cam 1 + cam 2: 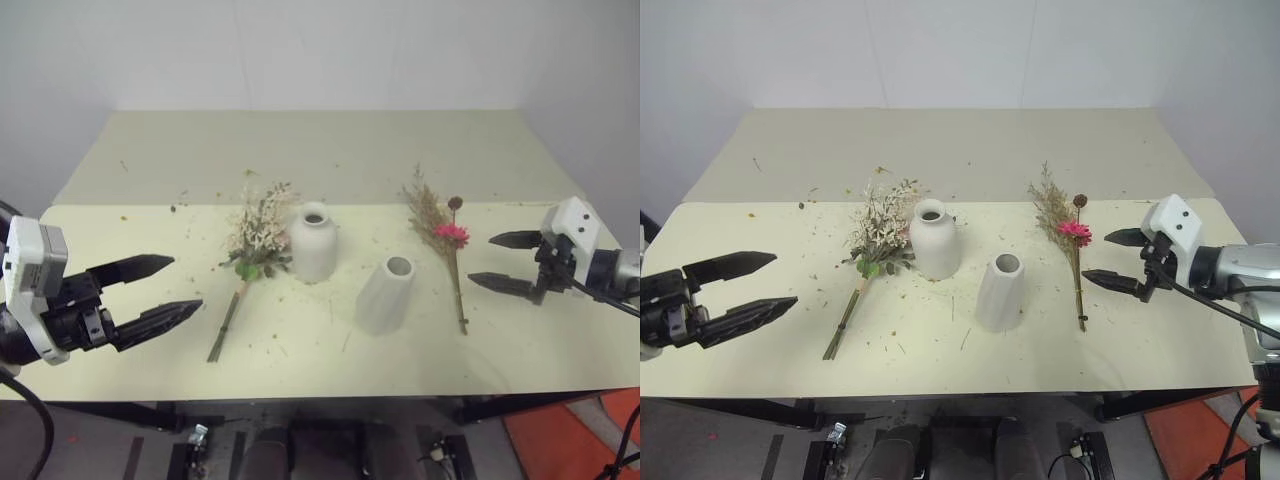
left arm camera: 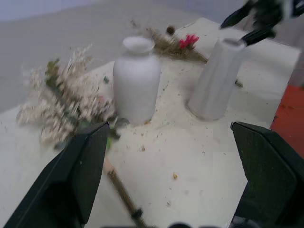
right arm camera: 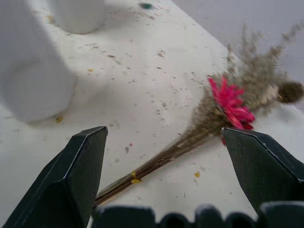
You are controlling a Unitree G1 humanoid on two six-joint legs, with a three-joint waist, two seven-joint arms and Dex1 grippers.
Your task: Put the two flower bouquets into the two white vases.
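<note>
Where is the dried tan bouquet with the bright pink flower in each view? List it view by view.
Left eye view: dried tan bouquet with the bright pink flower lies right of centre.
Right eye view: same, right of centre.
Left wrist view: far side, behind both vases.
Right wrist view: centre-right, stems toward the camera.
Shared landmark: the tapered white ribbed vase beside it.

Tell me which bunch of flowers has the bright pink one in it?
The dried tan bunch lying by the right claw. The other bunch, beside the rounded vase, has cream-pink blooms and green leaves.
</note>
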